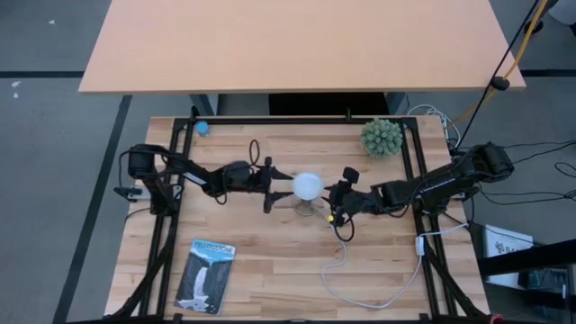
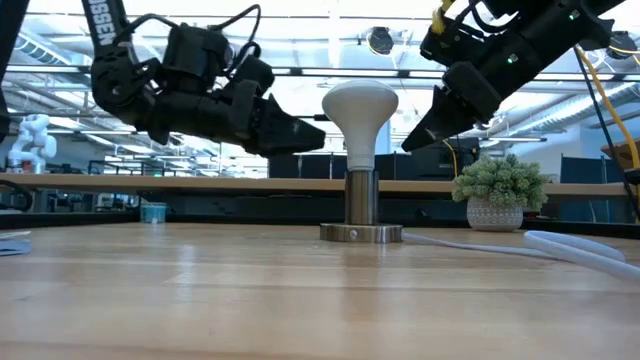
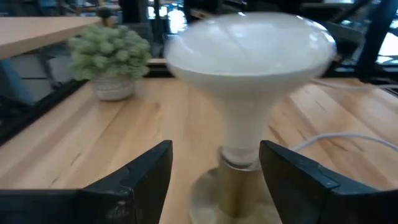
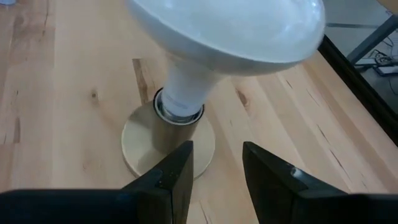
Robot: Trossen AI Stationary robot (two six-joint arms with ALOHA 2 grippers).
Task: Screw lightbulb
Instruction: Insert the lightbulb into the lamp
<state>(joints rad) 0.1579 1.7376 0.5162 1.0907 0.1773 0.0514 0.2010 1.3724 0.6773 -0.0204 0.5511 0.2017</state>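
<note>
The white lightbulb stands upright at the table's middle, its narrow base stuck into the metal socket on a round disc. My left gripper is open just left of the bulb, roughly level with its neck; in the left wrist view its fingers stand on either side of the neck without touching. My right gripper is open and empty just right of the bulb, slanting down toward the socket.
A small potted plant stands at the far right. A white cord runs from the socket toward the near right. A blue packaging card lies near left. A small blue object sits at the far left.
</note>
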